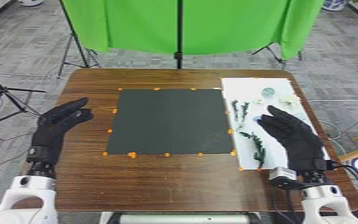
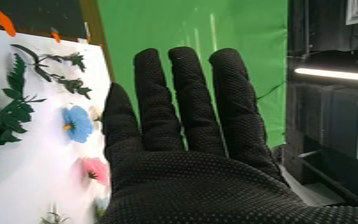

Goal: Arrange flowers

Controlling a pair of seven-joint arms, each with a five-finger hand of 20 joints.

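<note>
White board: you have it on the right-hand part of the brown worktop (image 1: 162,182); the board (image 1: 238,86) carries the flowers and greenery and is the reference for every place below.
Right robot hand: over the white board's right side, palm and wrist toward its near end (image 1: 288,131); fingers straight and apart from one another.
Left robot hand: well to the left of the white board, at the worktop's left edge (image 1: 62,121); fingers partly curled, mostly closed.
Blue flower: lying on the white board, near your right robot hand's fingertips (image 2: 79,124).
Pink flower: flat on the white board, near the blue one (image 2: 95,170).
Leafy stem: on the near half of the white board, toward its left edge, dark green and toothed (image 1: 256,146).
Thin twigs: on the white board, farther from you than the leafy stem and near the left edge (image 1: 236,110).
Pale bloom: at the white board's far right part, apparently a white flower (image 1: 289,100).
Dark mat: directly left of the white board (image 1: 168,120).
Orange markers: spaced along the mat's edges and around the white board (image 1: 132,155).
Green curtain: beyond the white board's far end (image 1: 131,25).
</note>
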